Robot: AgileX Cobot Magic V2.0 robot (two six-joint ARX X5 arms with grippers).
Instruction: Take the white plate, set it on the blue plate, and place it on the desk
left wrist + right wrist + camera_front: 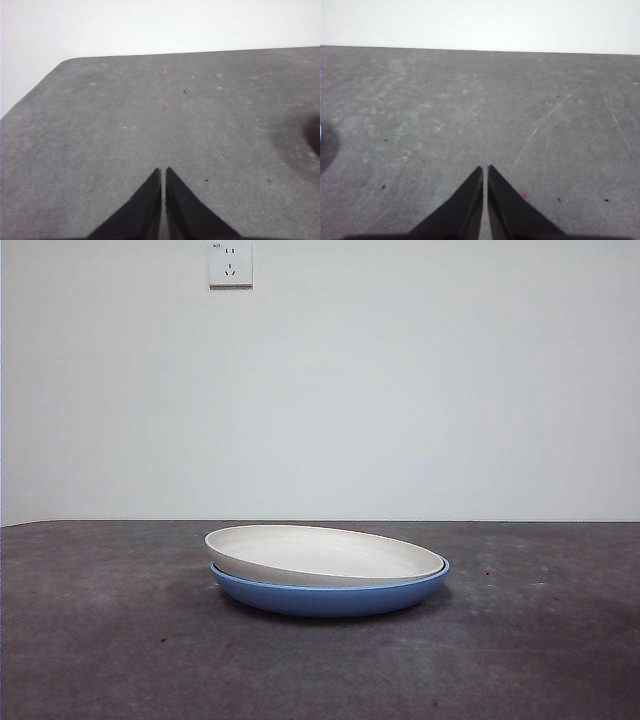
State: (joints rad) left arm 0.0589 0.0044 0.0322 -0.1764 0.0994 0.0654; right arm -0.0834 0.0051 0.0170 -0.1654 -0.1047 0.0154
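The white plate rests inside the blue plate, a little tilted, with its left side raised. Both sit on the desk at the middle of the front view. Neither arm shows in the front view. My left gripper is shut and empty above bare desk. My right gripper is shut and empty above bare desk. The right wrist view shows a sliver of the blue plate at its left edge.
A white wall with a socket stands behind the desk. The desk's far edge and a rounded corner show in the left wrist view. A dark shadow lies at that view's side.
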